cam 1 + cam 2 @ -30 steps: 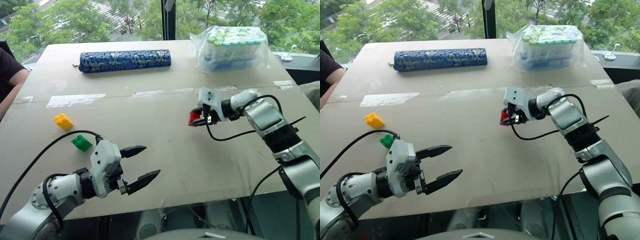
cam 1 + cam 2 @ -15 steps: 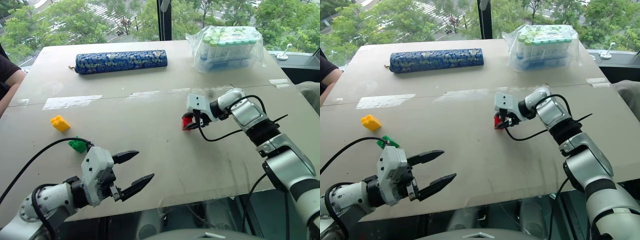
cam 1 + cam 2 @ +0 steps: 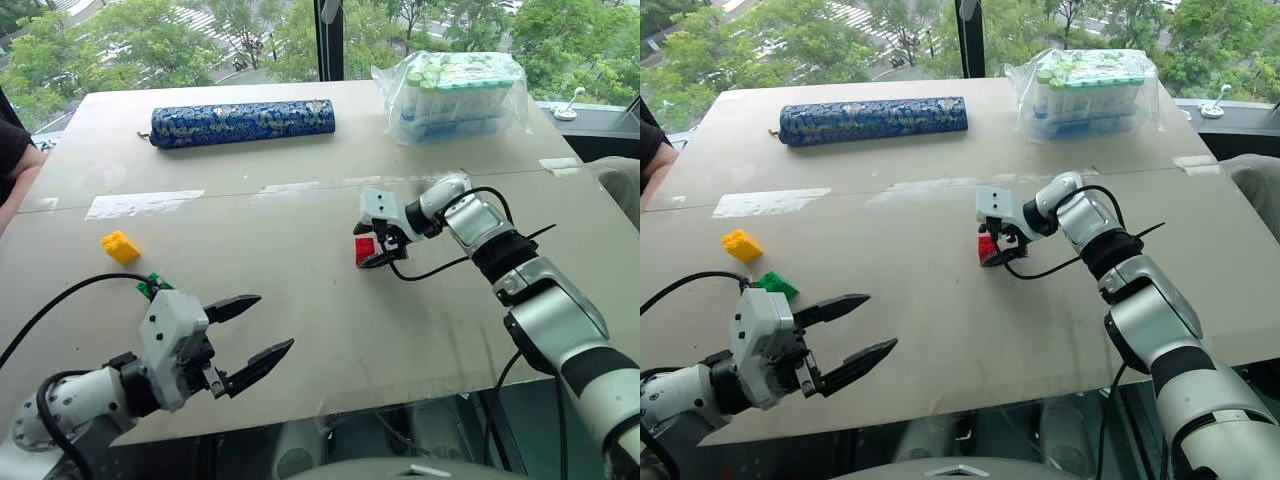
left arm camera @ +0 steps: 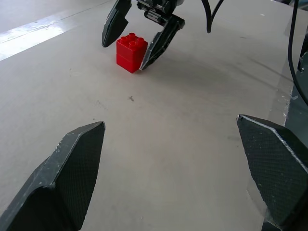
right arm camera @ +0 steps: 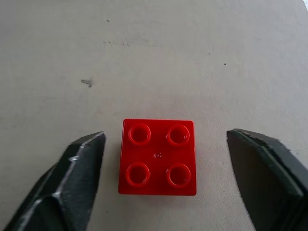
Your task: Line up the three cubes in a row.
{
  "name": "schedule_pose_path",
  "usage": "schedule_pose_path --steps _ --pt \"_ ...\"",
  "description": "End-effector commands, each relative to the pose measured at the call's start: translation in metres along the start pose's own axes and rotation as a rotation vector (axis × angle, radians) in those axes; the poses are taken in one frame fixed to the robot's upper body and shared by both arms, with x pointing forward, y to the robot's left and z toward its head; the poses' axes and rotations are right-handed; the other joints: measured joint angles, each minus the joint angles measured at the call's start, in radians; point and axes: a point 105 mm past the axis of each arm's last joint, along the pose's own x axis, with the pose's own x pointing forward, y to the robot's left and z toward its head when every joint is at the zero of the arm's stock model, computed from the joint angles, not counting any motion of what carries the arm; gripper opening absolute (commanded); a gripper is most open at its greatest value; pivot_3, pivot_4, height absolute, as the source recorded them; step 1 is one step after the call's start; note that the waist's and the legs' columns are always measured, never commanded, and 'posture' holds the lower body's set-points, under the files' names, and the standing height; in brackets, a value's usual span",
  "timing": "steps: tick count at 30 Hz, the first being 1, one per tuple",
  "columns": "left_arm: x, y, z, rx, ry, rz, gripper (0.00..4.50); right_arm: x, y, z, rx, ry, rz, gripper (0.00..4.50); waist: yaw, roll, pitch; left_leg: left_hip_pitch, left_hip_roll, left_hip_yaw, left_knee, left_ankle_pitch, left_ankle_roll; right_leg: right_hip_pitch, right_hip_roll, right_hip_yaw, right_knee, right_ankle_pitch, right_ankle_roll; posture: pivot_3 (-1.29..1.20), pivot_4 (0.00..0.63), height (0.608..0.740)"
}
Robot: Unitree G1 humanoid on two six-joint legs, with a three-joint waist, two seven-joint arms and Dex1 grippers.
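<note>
The red cube point(image 3: 365, 249) stands on the table point(image 3: 300, 330) near its middle, studs up. My right gripper point(image 5: 164, 135) is open astride it, one finger point(image 4: 115, 24) on each side with gaps showing. The yellow cube point(image 3: 120, 246) lies at the left of the table. The green cube point(image 3: 775, 285) sits just in front of it, partly hidden behind my left gripper's body. My left gripper point(image 3: 274, 322) hovers open and empty over the front left of the table, pointing toward the red cube.
A long blue patterned roll point(image 3: 243, 122) lies at the back left, and a clear bag of green-capped bottles point(image 3: 460, 95) at the back right. A person's arm point(image 3: 14, 165) rests at the table's left edge. The table's front edge runs just below my left gripper.
My right gripper carried the red cube leftward, set it on the table and opened off it. My left gripper drew slightly back to the left, staying open.
</note>
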Motion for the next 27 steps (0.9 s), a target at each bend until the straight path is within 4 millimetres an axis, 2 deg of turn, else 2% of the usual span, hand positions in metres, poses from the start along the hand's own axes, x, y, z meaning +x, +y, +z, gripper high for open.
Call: schedule_pose_path --steps 1,4,9,12,15,19,21,24,27 --pt "-0.003 -0.006 0.009 0.03 -0.032 -0.002 4.5 -0.018 -0.007 0.021 -0.071 -0.079 -0.04 4.43 0.0 0.0 0.0 0.0 0.0 0.0 0.0 0.001 -0.002 0.0 0.0 0.0 0.0 0.0 0.0 0.0 0.15 0.74" --pt "-0.005 0.007 0.009 -0.004 -0.068 0.097 4.5 -0.034 0.0 0.038 -0.105 -0.216 -0.065 4.43 0.002 0.0 0.0 0.0 0.0 0.0 0.0 0.001 -0.001 0.0 0.0 0.0 0.0 0.0 0.0 0.0 0.15 0.74" --pt "-0.027 0.061 -0.01 -0.047 -0.085 0.504 4.5 -0.077 0.044 0.065 -0.168 -0.581 -0.136 4.43 0.015 -0.001 0.0 0.0 0.0 -0.001 -0.002 -0.001 0.0 0.001 0.0 -0.001 0.0 0.0 0.0 0.0 0.15 0.74" --pt "-0.044 0.088 -0.025 -0.086 -0.044 0.717 4.5 -0.093 0.066 0.068 -0.116 -0.664 -0.18 4.43 0.018 0.0 0.0 0.0 0.0 -0.001 -0.001 -0.001 0.001 0.001 0.0 0.0 0.0 0.0 0.0 0.0 0.15 0.74" --pt "-0.052 0.105 -0.029 -0.082 -0.03 0.822 4.5 -0.099 0.086 0.061 -0.078 -0.657 -0.218 4.43 0.018 -0.001 -0.001 0.001 0.0 0.0 -0.001 -0.001 0.0 0.001 0.0 0.0 0.0 -0.002 0.004 0.0 0.15 0.74" --pt "-0.057 0.124 -0.045 -0.056 0.086 0.81 4.5 -0.106 0.111 0.051 -0.05 -0.642 -0.227 4.43 0.03 -0.004 -0.003 0.002 0.001 -0.002 0.0 -0.003 -0.004 0.002 -0.001 -0.002 0.0 -0.003 0.004 0.0 0.15 0.74" --pt "-0.059 0.136 -0.046 -0.007 0.137 0.765 4.5 -0.108 0.12 0.046 -0.042 -0.622 -0.213 4.43 0.028 -0.005 -0.003 0.001 0.0 0.0 0.0 -0.003 -0.004 0.001 -0.002 -0.001 0.0 -0.002 0.004 0.0 0.15 0.74" --pt "-0.059 0.151 -0.043 0.033 0.169 0.703 4.5 -0.108 0.126 0.042 -0.038 -0.592 -0.214 4.43 0.029 -0.005 -0.003 0.001 0.001 0.0 -0.001 -0.004 -0.004 0.0 -0.003 -0.002 0.0 -0.003 0.004 0.0 0.15 0.74" --pt "-0.052 0.156 -0.046 0.04 0.229 0.587 4.5 -0.108 0.128 0.042 -0.03 -0.583 -0.231 4.43 0.028 -0.005 -0.003 0.001 0.001 0.0 -0.001 -0.004 -0.004 0.0 -0.004 -0.002 0.0 -0.003 0.004 0.0 0.15 0.74"
